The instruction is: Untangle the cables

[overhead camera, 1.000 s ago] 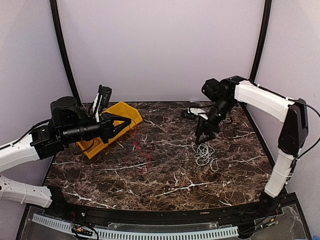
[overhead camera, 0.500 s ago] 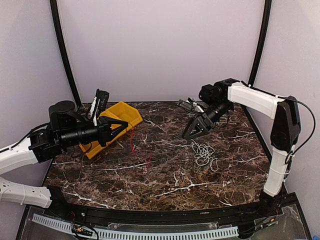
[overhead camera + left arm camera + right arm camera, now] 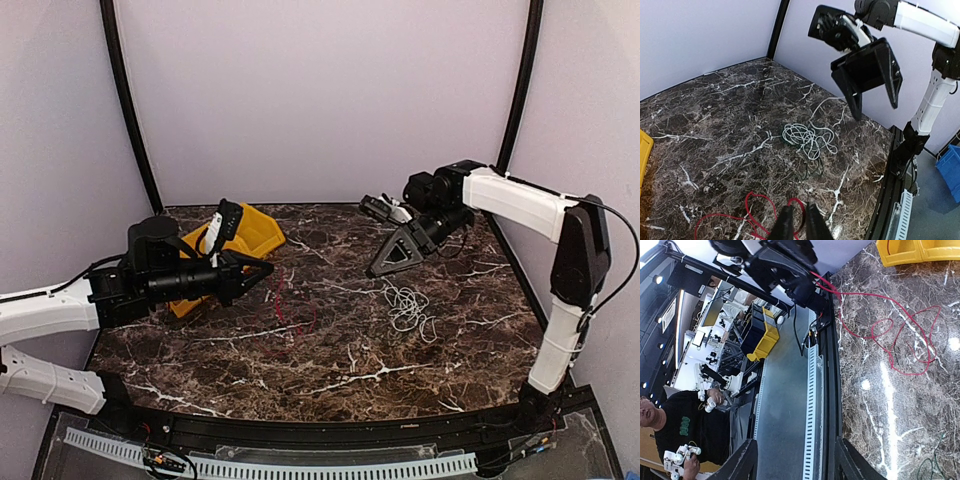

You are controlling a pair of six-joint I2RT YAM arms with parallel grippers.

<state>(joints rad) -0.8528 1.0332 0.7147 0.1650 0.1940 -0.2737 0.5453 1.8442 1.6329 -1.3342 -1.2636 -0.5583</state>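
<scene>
Though apart from white cable (image 3: 408, 305), red cable (image 3: 293, 308) in grip of left tool (image 3: 266, 268).

Left claw (image 3: 262, 270) pinching red cable (image 3: 297, 312); right claw (image 3: 393, 266) spread, raised near white cable (image 3: 408, 305).

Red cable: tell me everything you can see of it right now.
The red cable is a thin, floppy wire. One stretch is pinched in the shut left gripper and held above the table. From there it slopes down to the dark marble top, where the rest lies in a few loose, open loops. In the top view it sits left of the white cable coil, clearly apart from it. Only the gripper and the table touch it.
</scene>
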